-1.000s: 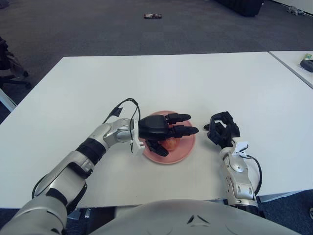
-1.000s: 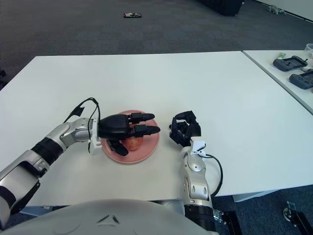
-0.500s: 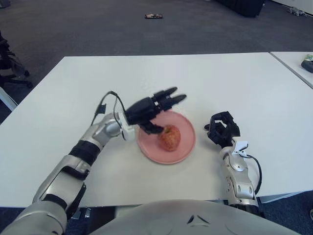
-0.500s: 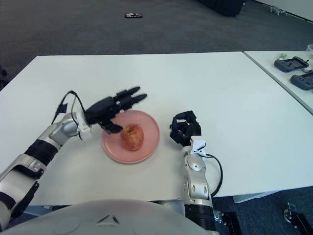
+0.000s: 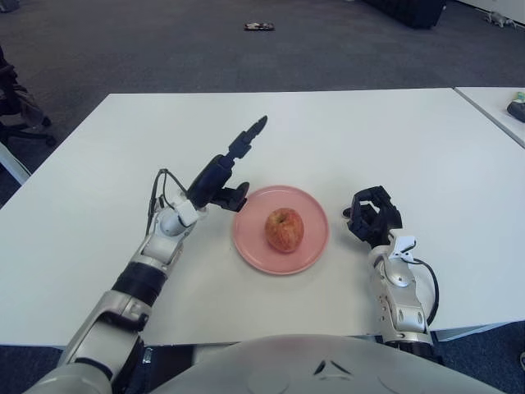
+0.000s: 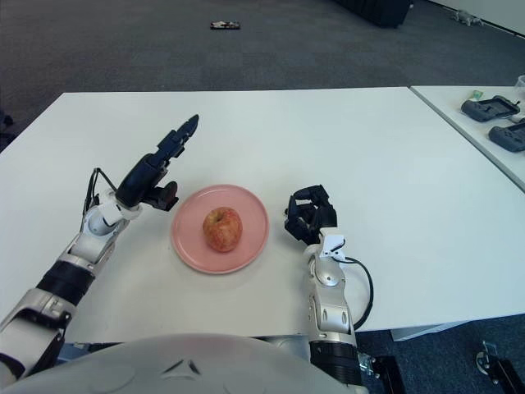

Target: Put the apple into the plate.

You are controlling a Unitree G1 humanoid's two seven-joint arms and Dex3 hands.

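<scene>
A red-yellow apple stands upright in the middle of a pink plate on the white table. My left hand is raised off the table just left of the plate, fingers stretched out and spread, holding nothing. It is clear of both apple and plate. My right hand shows to the right of the plate, fingers curled with nothing in them.
The white table reaches far behind and to both sides of the plate. A second table at the right carries dark devices. A small dark object lies on the grey carpet far behind.
My left hand lifted off the plate and drew back up and to the left, fingers still spread. The apple stays on the plate. The right hand has not moved.
</scene>
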